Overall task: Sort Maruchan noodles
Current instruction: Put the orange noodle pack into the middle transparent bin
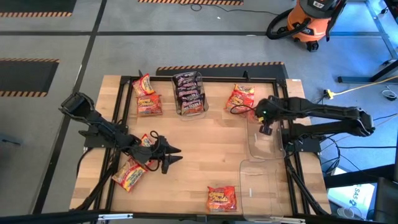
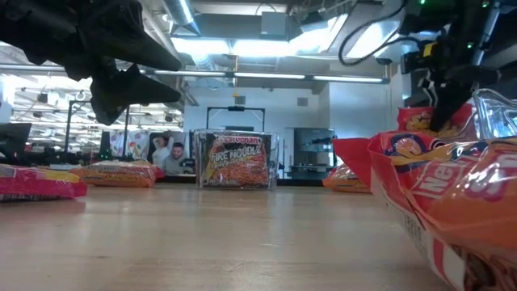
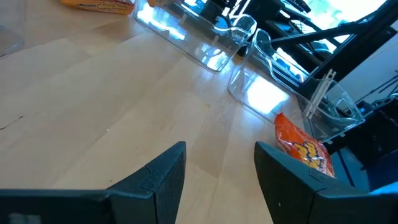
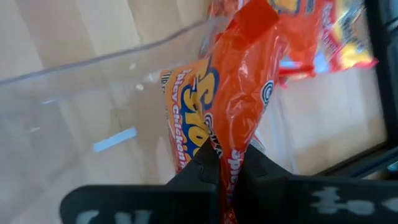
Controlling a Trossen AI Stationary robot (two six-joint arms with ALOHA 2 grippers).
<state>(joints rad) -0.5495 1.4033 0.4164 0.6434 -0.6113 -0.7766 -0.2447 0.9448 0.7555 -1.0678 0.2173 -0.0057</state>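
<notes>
Right gripper (image 4: 225, 167) carries an orange noodle packet (image 4: 233, 93) over a clear bin (image 1: 261, 144).
It is clamped on the packet above the bin at the desk's (image 1: 205, 146) right edge; next, lower and release. Left gripper (image 3: 217, 163) hovers open and empty mid-desk.

The left arm reaches in from the table's left edge, bends at the elbow and stretches toward the middle, its left gripper (image 1: 176, 155) hanging above the wood with both fingers (image 3: 163, 176) spread apart and nothing between them. The right arm comes in from the right side, running level along the far right part of the table with its wrist turned down, and its right gripper (image 1: 265, 128) points downward. In the right wrist view its jaws are pressed together on an orange noodle packet (image 4: 233, 106), pinching the packet's lower edge.
</notes>
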